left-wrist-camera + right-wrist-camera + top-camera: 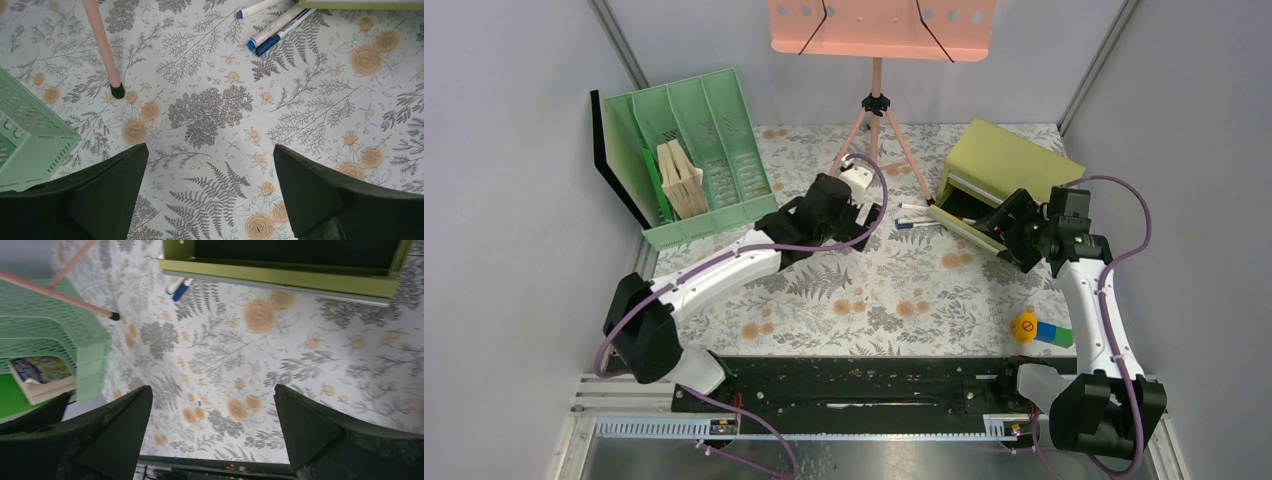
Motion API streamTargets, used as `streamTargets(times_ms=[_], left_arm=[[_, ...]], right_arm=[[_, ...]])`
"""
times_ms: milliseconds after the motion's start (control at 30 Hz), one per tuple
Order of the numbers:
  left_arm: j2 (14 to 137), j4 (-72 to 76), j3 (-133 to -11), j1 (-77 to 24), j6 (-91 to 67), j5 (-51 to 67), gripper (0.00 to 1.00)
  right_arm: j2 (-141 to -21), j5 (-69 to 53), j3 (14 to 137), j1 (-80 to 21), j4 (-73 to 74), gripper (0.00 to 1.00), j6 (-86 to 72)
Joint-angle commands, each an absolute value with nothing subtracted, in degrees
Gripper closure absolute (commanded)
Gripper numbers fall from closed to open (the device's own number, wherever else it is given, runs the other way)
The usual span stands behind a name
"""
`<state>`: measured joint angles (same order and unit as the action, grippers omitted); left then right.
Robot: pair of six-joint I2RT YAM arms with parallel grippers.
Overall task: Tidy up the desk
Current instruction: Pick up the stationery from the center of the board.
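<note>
The desk point(894, 290) is a floral-print tabletop. My left gripper point(871, 218) hovers open over bare print point(210, 147), with nothing between its fingers. Several pens point(916, 216) lie just to its right, in front of the olive drawer box point(1009, 160); in the left wrist view the pens point(272, 32) are at the top. My right gripper point(1002, 232) hangs open by the pulled-out drawer point(964, 225), also empty point(213, 387). The drawer's front edge point(280, 277) and the pens point(179, 287) show at the top of the right wrist view.
A mint-green file rack point(709, 150) holding books point(682, 180) stands at the back left. A pink music stand point(879, 25) rests its tripod legs point(102, 45) on the desk's back middle. A yellow ball point(1025, 327) and a blue-green block point(1054, 334) lie near the right front edge.
</note>
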<state>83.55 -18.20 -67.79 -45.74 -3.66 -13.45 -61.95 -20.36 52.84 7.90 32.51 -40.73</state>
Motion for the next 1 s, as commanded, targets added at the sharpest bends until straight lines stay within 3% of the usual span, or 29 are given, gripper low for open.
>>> streamTargets(times_ms=[0, 200, 600, 967], left_arm=[[89.03, -19.41, -73.53, -45.32, -4.08, -10.34, 0.01], [101.19, -27.19, -86.07, -44.85, -1.96, -2.5, 0.02], [120.27, -26.98, -102.33, -44.57, -4.87, 6.9, 0.05], [130.36, -20.84, -109.92, -43.19, -14.23, 0.4, 0.11]], right_arm=[[-60.58, -14.54, 54.13, 8.0, 38.07, 0.01, -33.45], [-60.54, -12.05, 52.4, 8.02, 37.86, 0.01, -31.06], [-64.94, -9.17, 54.96, 8.09, 38.58, 0.01, -25.38], [-63.57, -6.68, 54.56, 8.09, 37.74, 0.01, -23.8]])
